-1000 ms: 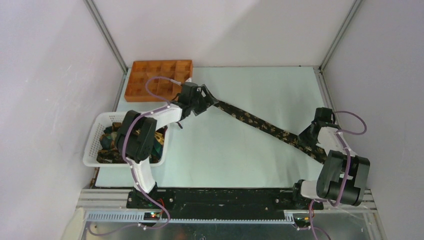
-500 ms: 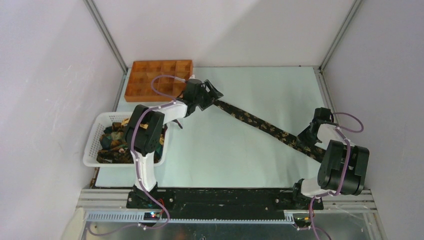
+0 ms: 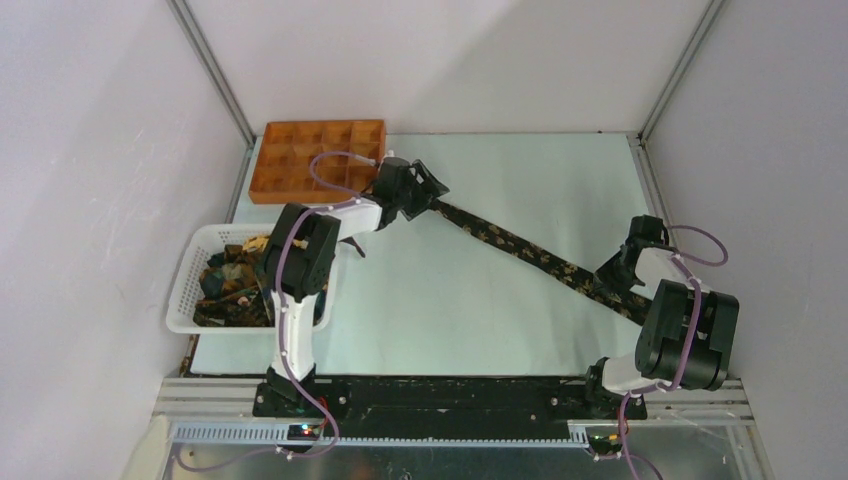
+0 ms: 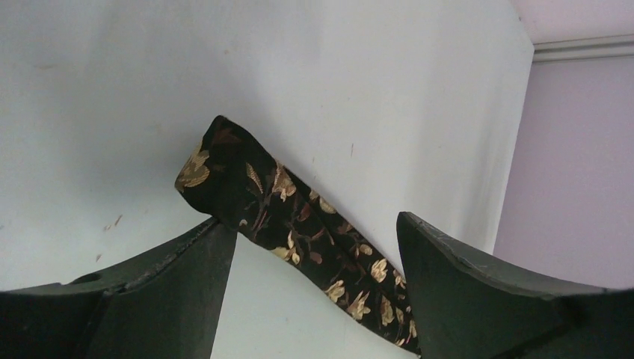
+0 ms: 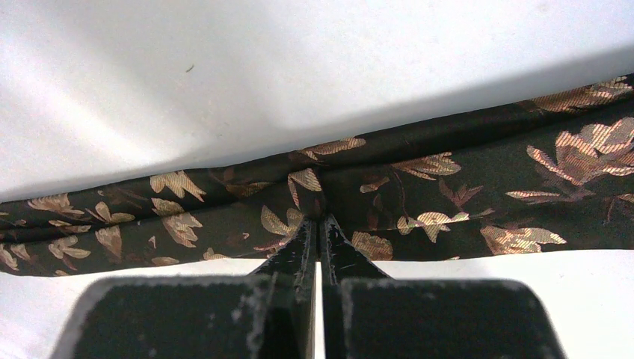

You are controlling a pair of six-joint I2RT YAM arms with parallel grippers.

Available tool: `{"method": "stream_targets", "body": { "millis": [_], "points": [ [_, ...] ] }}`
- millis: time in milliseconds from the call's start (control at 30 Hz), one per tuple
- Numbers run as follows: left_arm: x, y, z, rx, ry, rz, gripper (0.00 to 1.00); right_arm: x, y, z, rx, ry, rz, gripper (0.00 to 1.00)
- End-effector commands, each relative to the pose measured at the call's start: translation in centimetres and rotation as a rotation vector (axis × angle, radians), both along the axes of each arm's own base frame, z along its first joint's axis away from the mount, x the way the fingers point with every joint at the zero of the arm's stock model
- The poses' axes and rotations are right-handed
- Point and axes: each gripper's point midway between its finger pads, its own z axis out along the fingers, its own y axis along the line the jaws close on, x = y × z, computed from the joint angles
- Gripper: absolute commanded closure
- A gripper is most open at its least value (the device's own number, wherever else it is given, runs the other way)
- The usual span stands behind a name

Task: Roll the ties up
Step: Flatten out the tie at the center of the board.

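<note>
One tie [image 3: 530,254] lies stretched flat; left gripper [image 4: 314,221], spread wide, hovers over its narrow end; right gripper [image 5: 318,224] pinches its wider end.

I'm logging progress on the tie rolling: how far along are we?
Done: one tie lies stretched flat across the table; nothing is rolled, and no roll shows in the orange compartment tray. In hand: the right jaws are shut on its wide part, the left jaws stand open over its narrow end. Left: rolling this tie, then the ties heaped in the white mesh basket.
</note>
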Motion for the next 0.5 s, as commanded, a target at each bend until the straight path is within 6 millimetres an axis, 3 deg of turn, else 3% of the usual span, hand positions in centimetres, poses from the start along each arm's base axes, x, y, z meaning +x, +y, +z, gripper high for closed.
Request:
{"method": "stream_targets", "body": {
  "millis": [0,467],
  "points": [
    [2.5,-0.7,2.3,-0.034,-0.074,0.033,0.16,0.2,-1.0,-1.2,-0.031,0.004,-0.011,1.00],
    [5.8,1.7,1.7,0.039,-0.123,0.139,0.17,0.2,-1.5,-1.2,-0.034,0.001,-0.018,1.00]
  ]
}}
